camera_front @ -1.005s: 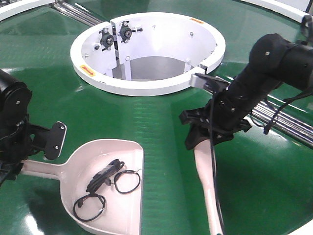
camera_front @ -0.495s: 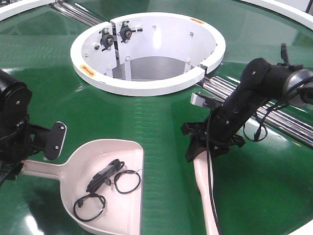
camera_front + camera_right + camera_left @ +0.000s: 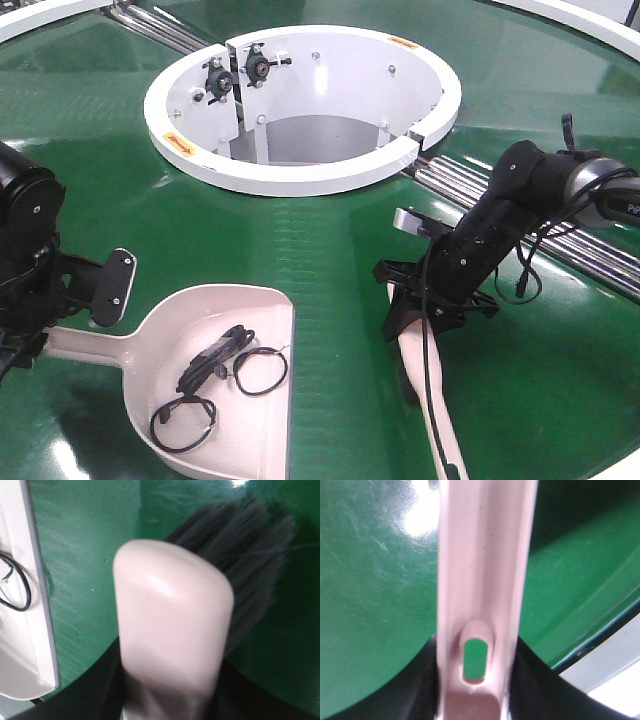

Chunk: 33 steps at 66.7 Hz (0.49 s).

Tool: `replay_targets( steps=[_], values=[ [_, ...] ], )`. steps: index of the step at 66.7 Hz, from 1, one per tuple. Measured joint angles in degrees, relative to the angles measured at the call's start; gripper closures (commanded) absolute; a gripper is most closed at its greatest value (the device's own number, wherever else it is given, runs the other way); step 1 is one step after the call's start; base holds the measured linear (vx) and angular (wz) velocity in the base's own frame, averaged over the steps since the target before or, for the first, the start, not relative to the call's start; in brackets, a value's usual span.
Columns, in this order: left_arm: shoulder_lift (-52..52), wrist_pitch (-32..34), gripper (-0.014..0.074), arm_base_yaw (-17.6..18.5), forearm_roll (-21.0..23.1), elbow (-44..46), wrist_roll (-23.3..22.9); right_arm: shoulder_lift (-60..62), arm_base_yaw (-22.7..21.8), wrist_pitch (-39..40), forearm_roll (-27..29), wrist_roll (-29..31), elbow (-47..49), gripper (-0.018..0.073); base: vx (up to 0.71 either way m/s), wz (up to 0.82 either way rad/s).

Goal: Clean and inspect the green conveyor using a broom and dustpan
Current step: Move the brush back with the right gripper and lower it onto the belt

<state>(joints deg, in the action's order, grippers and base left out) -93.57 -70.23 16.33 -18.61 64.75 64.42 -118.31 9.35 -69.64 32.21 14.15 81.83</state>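
The green conveyor (image 3: 330,250) spreads around a white ring. The beige dustpan (image 3: 235,400) lies flat on it at the front left, with several black cable loops (image 3: 215,375) inside. My left gripper (image 3: 80,322) is shut on the dustpan's handle (image 3: 482,580); the slot hole sits between the jaws. At the right, my right gripper (image 3: 428,305) is shut on the broom (image 3: 432,410). The broom's handle runs toward the front edge. In the right wrist view the pale broom head (image 3: 172,630) fills the middle, its dark bristles (image 3: 250,550) rest against the belt, and the dustpan's edge (image 3: 30,645) lies a short way to the left.
The white ring housing (image 3: 300,175) stands open at the centre back. Silver rollers (image 3: 570,245) cut across the belt behind the right arm, and more rollers (image 3: 150,25) run at the back left. A white outer rim (image 3: 590,20) curves at the far right.
The right arm has stretched lower and nearer, sliding the broom slightly toward the front. The left arm and dustpan have not moved.
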Motion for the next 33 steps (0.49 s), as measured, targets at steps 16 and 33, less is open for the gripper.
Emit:
replay_targets(
  steps=[16,33],
  values=[
    [0.0,0.0,0.0619,0.0,0.0,0.0,0.0,-0.07,-0.45,0.0,-0.1,0.0,0.0,0.0541,0.0,0.0],
    [0.0,0.0,0.0619,0.0,0.0,0.0,0.0,-0.07,-0.45,0.0,-0.1,0.11,0.07,0.0431,0.0,0.0]
  ],
)
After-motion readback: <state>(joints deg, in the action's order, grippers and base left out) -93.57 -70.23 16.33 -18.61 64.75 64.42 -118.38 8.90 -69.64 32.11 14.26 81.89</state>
